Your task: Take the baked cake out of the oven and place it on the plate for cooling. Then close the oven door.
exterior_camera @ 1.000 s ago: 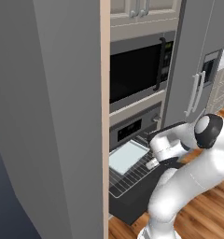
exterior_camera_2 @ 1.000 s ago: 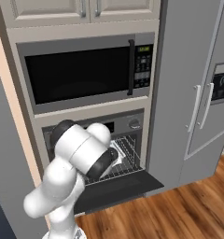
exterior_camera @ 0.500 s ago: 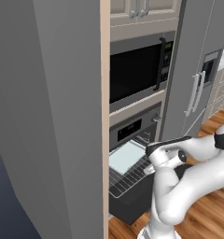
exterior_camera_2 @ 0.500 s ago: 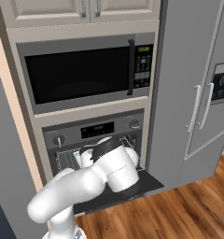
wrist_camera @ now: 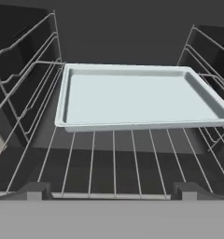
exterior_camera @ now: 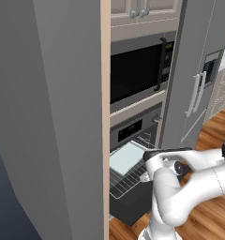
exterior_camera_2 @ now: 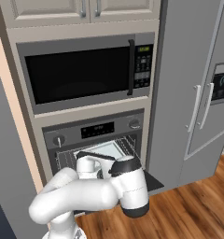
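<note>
- Tall grey cabinetry fills the left base view, with a black-windowed microwave (exterior_camera: 135, 70) built in above the grey steel oven (exterior_camera: 133, 129) and a grey double-door refrigerator (exterior_camera: 198, 79) to the right over wooden flooring.
- Below the oven's black display strip, the dark-glass oven door (exterior_camera: 133, 208) hangs open and down, and a pale grey rectangular baking tray (exterior_camera: 126, 157) sits on the wire rack (exterior_camera: 126, 180), which is slid partly out.
- From the right, the white arm's wrist reaches in at rack height; the gripper itself is hidden behind the hand.
- From the right base view, the same oven (exterior_camera_2: 93, 133) shows two round knobs either side of its display, beneath the microwave (exterior_camera_2: 83, 72), with the refrigerator (exterior_camera_2: 198, 93) at right.
- White arm links cover most of the oven opening; a far corner of the tray (exterior_camera_2: 107, 148) shows above them, and a bit of the open door (exterior_camera_2: 153, 182) shows at right.
- Looking along the hand, the tray (wrist_camera: 137, 95) lies flat on the far half of the rack (wrist_camera: 114, 163), between wire side guides on the dark oven walls.
- Two dark fingertips (wrist_camera: 32, 190) rise well apart at the near rack edge, so the gripper (wrist_camera: 109, 191) is spread wide with nothing between its fingers.
</note>
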